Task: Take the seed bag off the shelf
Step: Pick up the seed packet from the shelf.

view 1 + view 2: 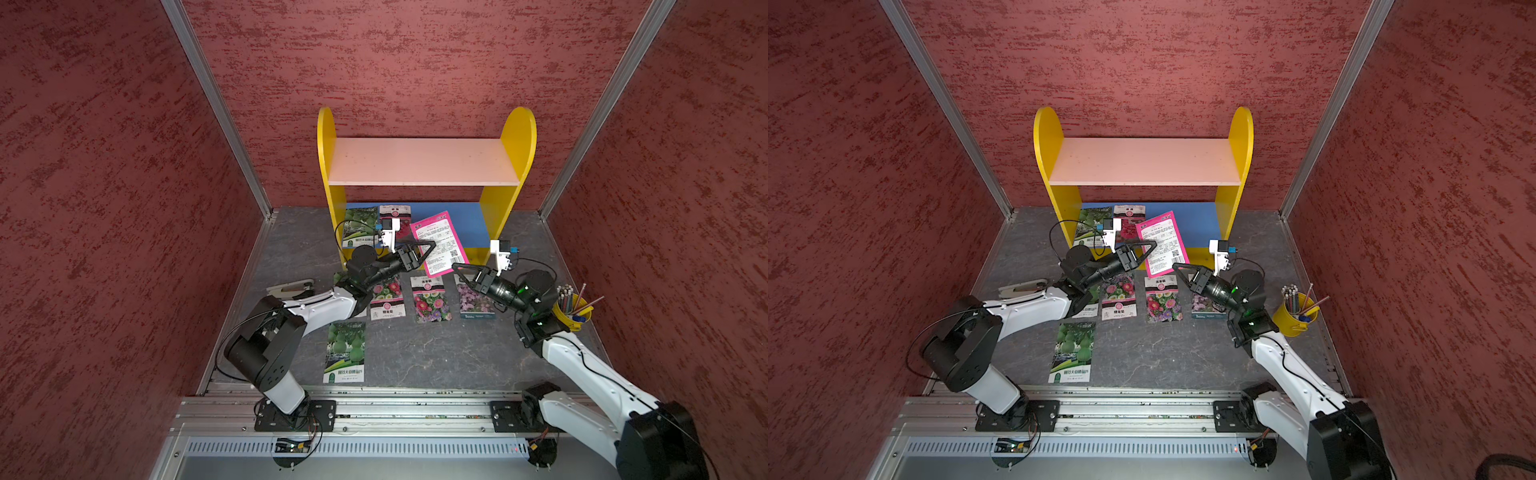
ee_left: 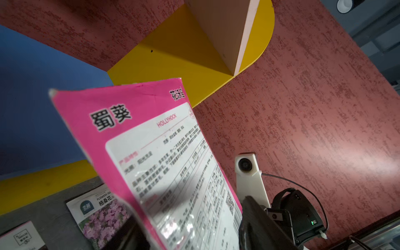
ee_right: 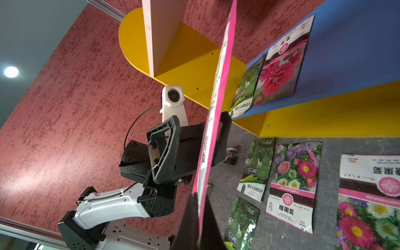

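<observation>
The seed bag (image 1: 438, 243) (image 1: 1160, 243), pink with a white printed panel, hangs tilted in the air in front of the shelf's blue lower board (image 1: 469, 228). My right gripper (image 1: 456, 267) (image 3: 198, 207) is shut on the bag's lower corner. My left gripper (image 1: 430, 255) (image 2: 192, 227) stands open astride the bag's opposite edge, one finger on each face, as the right wrist view shows. The shelf (image 1: 519, 137) has yellow round-topped sides and a bare pale pink upper board (image 1: 419, 160). Two more bags, a green gourd one (image 1: 359, 226) and a red flower one (image 1: 399, 214), lie on the blue board.
Several seed bags lie flat on the grey table before the shelf, among them flower bags (image 1: 430, 299) (image 1: 476, 305) and a gourd bag (image 1: 345, 353). A yellow cup of pencils (image 1: 575, 309) stands by the right arm. A grey stapler-like tool (image 1: 291, 286) lies at left. Red walls enclose three sides.
</observation>
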You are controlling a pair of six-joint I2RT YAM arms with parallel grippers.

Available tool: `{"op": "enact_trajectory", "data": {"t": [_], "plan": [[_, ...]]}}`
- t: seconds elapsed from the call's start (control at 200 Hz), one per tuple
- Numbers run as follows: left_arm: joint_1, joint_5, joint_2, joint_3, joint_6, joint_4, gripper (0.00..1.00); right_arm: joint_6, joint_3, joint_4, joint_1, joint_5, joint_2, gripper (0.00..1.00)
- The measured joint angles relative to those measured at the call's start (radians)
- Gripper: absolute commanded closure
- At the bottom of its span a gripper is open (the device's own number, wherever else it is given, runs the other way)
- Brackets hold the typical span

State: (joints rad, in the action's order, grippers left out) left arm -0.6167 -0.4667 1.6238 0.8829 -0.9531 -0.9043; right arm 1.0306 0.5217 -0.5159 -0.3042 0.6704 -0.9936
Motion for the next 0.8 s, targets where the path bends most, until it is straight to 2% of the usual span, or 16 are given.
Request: {"op": "enact_trajectory", "data": {"t": [0.195, 0.276, 0.351, 0.421, 0.541, 0.797], "plan": [[0.004, -0.01, 0.0, 0.001, -0.022, -0.023, 0.83, -0.037, 0.0, 0.056, -0.014, -0.025, 0.014, 1.0], [0.007, -0.024, 0.0, 0.004, -0.027, -0.023, 0.88, -0.046, 0.001, 0.071, -0.019, -0.03, 0.014, 1.0], [0.012, -0.035, 0.0, 0.006, -0.03, -0.022, 0.93, -0.052, 0.001, 0.08, -0.022, -0.031, 0.013, 0.9], [0.016, -0.05, 0.0, 0.006, -0.037, -0.02, 0.97, -0.056, 0.003, 0.092, -0.023, -0.031, 0.012, 0.74], [0.035, -0.1, -0.001, 0.018, -0.044, -0.001, 1.0, -0.107, 0.032, 0.156, -0.026, -0.027, 0.012, 0.6], [0.114, -0.308, -0.029, 0.066, -0.046, 0.046, 1.0, -0.309, 0.207, 0.407, -0.026, -0.001, 0.014, 0.43]]}}
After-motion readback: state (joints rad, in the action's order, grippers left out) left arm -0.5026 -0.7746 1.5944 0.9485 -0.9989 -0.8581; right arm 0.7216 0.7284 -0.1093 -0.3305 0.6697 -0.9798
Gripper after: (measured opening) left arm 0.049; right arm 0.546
